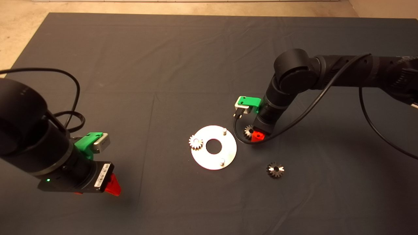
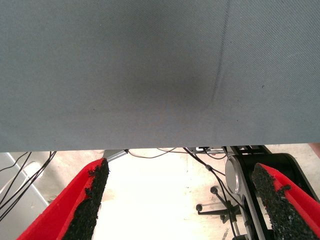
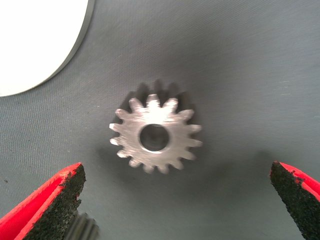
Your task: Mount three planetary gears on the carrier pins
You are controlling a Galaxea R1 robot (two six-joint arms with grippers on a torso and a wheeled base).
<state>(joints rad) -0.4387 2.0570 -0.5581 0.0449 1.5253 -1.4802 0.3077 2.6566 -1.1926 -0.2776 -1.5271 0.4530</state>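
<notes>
gear in hand: the second gear (image 3: pixel 155 135) lies flat on the mat (image 1: pixel 130 65), just beside the plate's edge, directly under the right gripper (image 3: pixel 175 200); nothing grips it yet.
right gripper: spread wide, fingers (image 3: pixel 55 200) straddling the gear on both sides without touching it; in the head view it (image 1: pixel 256 134) hangs right over that gear (image 1: pixel 249 131).
how to grasp well: judged from here, centre the gear between the pads, lower until they reach the toothed rim, close across the teeth and keep it level so the bore meets a pin squarely.
seated gear: one gear (image 1: pixel 196 142) already sits on the plate's left pin.
free pins: two carrier pins stand bare, one at the far rim (image 1: pixel 224 131), one at the near rim (image 1: pixel 222 161); the far one is closer to the gripper.
plate: flat silver plate (image 1: pixel 202 158) with a large central hole, its rim (image 3: pixel 75 50) just beside the gear.
third gear: (image 1: pixel 275 170) loose on the mat, well apart toward the near right.
left gripper: (image 2: pixel 185 200) parked at the mat's near left, open and empty.
surface: dark cloth mat, faint creases.
room: pale floor (image 1: pixel 19 32) beyond the mat; cables and a chair base (image 2: pixel 220 205) past its edge.
</notes>
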